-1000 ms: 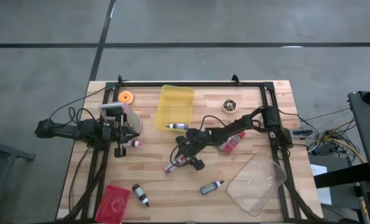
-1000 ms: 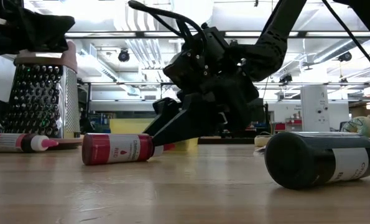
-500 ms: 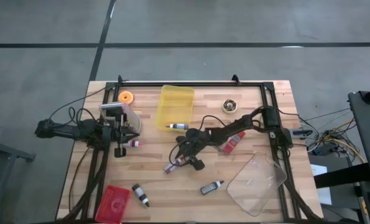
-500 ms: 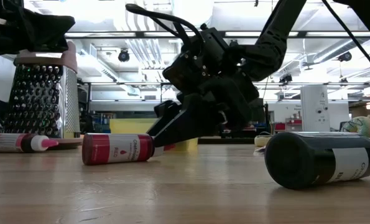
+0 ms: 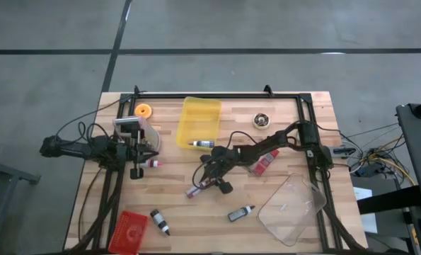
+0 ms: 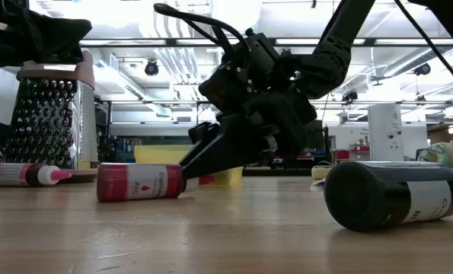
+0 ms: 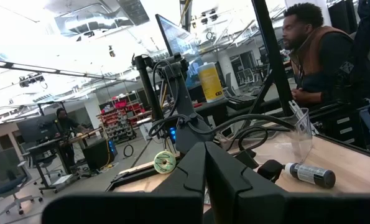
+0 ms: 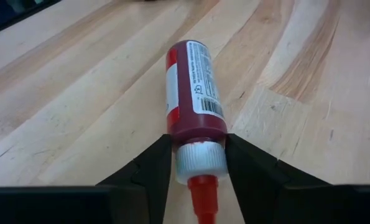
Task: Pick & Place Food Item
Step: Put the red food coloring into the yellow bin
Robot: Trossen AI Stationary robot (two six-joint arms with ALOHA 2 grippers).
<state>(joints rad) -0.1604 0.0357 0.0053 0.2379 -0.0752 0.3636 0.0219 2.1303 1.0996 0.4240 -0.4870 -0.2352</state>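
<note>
Change since earlier frame: right gripper (image 8: 199, 163) has narrowed its jaws onto the red bottle (image 8: 194, 99), and in the low view that bottle has slid slightly toward frame left.
Right gripper: two dark matte fingers (image 8: 148, 168) press the white ribbed collar of the bottle from both sides, just behind the red nozzle; in the high view it sits at centre frame (image 5: 211, 181).
Red bottle: a small cylinder of glossy dark red plastic with a printed label, lying on its side on the table (image 5: 295, 113), lower centre of the high view (image 5: 196, 190).
Left gripper: fingers (image 7: 191, 177) pressed fully together, holding nothing; it waits at frame left of the high view (image 5: 145, 147), beside the metal box grater (image 6: 49, 114).
Table: pale wood planks with visible grain.
Other shapes: yellow translucent bin (image 5: 199, 120) at upper centre; clear lid (image 5: 291, 207) at lower right; dark cylindrical bottle (image 6: 393, 194) lying at right of the low view.
</note>
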